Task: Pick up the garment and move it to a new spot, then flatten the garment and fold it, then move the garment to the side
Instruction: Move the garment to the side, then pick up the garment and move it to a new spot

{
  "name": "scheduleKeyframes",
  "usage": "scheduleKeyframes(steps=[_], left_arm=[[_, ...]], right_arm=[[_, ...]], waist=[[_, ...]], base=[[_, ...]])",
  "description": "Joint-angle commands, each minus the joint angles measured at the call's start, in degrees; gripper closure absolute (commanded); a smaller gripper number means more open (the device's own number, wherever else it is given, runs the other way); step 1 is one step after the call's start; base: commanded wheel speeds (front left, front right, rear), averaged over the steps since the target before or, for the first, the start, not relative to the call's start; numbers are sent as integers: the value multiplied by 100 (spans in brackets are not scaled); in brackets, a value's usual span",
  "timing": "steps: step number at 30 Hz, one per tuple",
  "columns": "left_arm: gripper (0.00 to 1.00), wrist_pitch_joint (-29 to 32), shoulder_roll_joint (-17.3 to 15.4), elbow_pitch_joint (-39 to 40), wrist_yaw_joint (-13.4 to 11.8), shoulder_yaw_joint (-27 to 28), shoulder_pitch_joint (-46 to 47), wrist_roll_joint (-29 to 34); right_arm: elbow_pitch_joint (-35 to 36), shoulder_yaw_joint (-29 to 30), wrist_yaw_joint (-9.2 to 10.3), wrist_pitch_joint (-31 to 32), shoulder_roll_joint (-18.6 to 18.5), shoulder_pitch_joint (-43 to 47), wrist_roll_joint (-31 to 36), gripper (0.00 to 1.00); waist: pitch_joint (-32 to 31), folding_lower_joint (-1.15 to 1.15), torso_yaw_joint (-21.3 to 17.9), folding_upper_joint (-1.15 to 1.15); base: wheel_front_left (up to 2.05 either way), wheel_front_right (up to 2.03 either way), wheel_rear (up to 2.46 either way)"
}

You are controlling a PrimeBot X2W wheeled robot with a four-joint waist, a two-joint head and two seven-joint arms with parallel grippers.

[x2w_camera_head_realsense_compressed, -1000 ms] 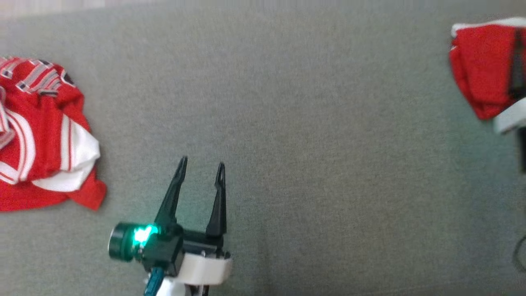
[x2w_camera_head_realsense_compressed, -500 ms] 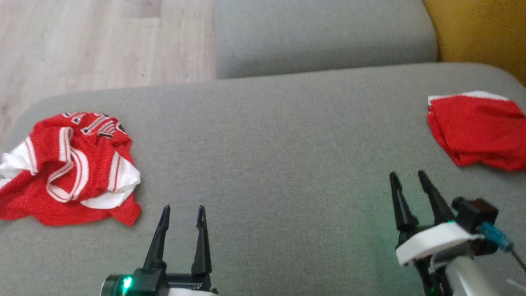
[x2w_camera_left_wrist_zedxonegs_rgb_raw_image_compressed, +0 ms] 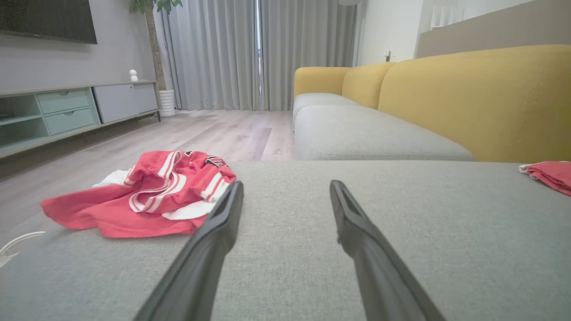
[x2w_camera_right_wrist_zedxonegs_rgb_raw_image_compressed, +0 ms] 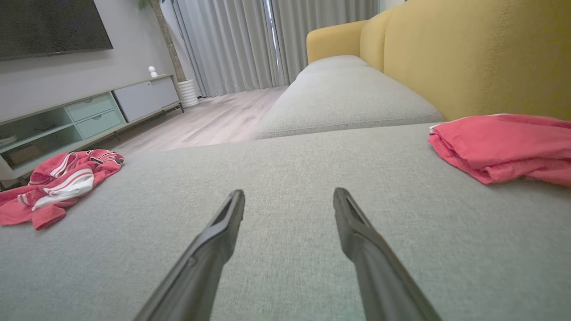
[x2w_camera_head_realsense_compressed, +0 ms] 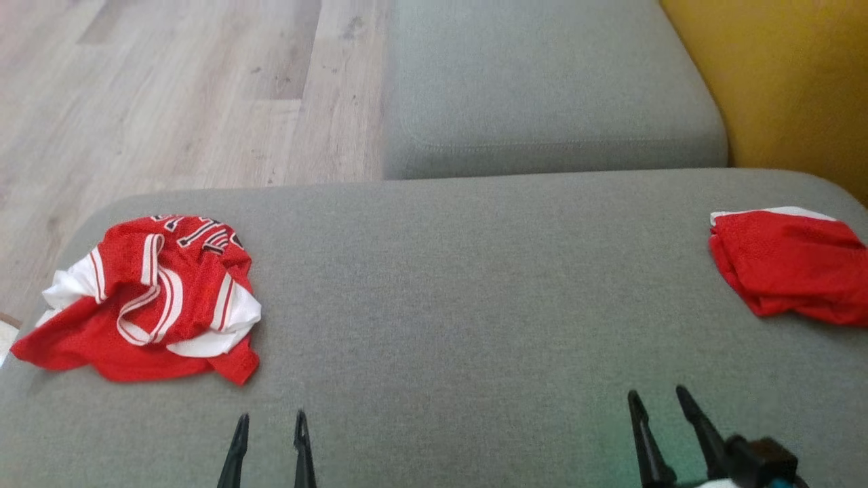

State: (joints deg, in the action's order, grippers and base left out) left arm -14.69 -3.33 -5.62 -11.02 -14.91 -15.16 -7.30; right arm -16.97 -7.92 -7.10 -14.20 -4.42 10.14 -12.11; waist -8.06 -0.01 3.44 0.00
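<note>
While both stand wide and empty, the left pincer [x2w_camera_head_realsense_compressed: 271, 415] and right pincer [x2w_camera_head_realsense_compressed: 656, 391] hover low over the grey fabric sofa cushion [x2w_camera_head_realsense_compressed: 461, 305], and we judge the pick-up not yet begun. The crumpled red-and-white mesh jersey [x2w_camera_head_realsense_compressed: 146, 298] lies at the cushion's left end, and a folded red cloth [x2w_camera_head_realsense_compressed: 790, 271] lies well apart at the right. The next move calls for the left pincer to reach leftward and close on a raised fold. We note that the head view flattens the heap, whereas the left wrist view reveals its ridges.
</note>
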Motion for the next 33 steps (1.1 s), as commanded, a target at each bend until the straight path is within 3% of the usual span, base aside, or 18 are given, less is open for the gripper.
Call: scheduleKeyframes(steps=[1, 24, 33], left_arm=[[0, -31, 26, 154, 23, 208, 201, 38], [0, -31, 43, -21, 115, 443, 148, 123], [0, -31, 44, 0, 143, 486, 229, 147]], right_arm=[[222, -88, -39, -78, -13, -190, 60, 0], [254, -63, -39, -79, 114, 69, 68, 0], [241, -138, -39, -80, 120, 83, 32, 0]], waist=[[-40, 1, -2, 0], [-145, 1, 11, 0], [-159, 1, 549, 0]], base=[[0, 0, 0], [0, 0, 0], [0, 0, 0]])
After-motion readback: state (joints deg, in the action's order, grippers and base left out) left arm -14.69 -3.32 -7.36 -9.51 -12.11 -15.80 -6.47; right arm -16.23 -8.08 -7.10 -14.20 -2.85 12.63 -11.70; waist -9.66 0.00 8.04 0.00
